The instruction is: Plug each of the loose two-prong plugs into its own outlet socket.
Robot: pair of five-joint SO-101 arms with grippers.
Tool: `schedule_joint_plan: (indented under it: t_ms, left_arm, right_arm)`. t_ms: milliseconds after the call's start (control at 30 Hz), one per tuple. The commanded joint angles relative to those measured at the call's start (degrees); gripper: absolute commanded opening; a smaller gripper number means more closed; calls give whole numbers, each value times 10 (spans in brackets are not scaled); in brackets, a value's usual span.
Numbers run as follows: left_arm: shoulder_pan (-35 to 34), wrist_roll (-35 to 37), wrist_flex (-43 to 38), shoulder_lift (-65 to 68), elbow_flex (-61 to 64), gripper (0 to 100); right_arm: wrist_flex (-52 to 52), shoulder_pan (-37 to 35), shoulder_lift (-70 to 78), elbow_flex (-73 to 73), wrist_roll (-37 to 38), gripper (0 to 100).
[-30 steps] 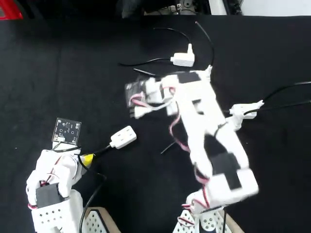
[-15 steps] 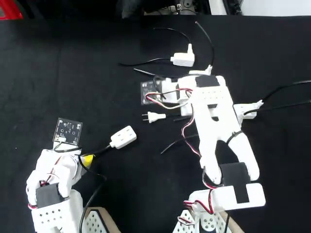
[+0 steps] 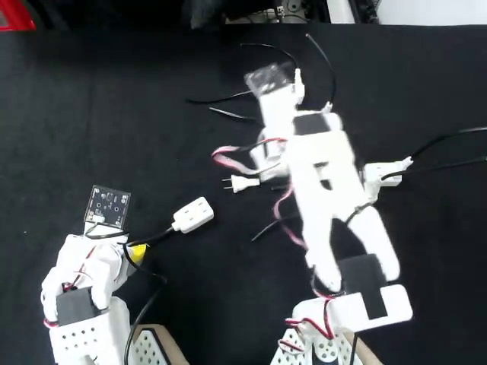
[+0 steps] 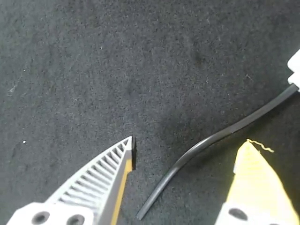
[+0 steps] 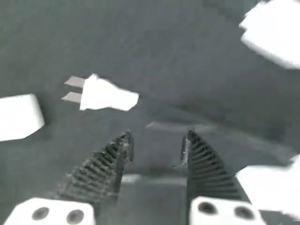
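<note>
Black table (image 3: 91, 99): plug (image 3: 242, 183) loose, unplugged.

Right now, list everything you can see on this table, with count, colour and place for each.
table: one, black, under everything.
two-prong plug: one, white, loose mid-table beside the right arm.
outlet sockets: two, white, one near the left arm, one on the right side.
white fittings: two, far side, partly hidden by the right arm.
cables: several, black, strewn across the table.
left gripper: one, fingers open astride a black cable.
right gripper: one, black fingers open, above the table near the plug.
</note>
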Motion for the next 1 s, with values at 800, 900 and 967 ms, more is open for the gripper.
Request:
schedule_joint_plan:
  t_ms: [800, 900, 967]
  left_arm:
    - [9, -4, 4, -3, -4, 336]
    - [9, -4, 4, -3, -4, 336]
    - [9, -4, 4, -3, -4, 336]
  right_arm:
    - [-57, -79, 55, 3, -659, 174]
    - [-70, -82, 69, 4, -702, 176]
    - [-111, -82, 95, 11, -715, 177]
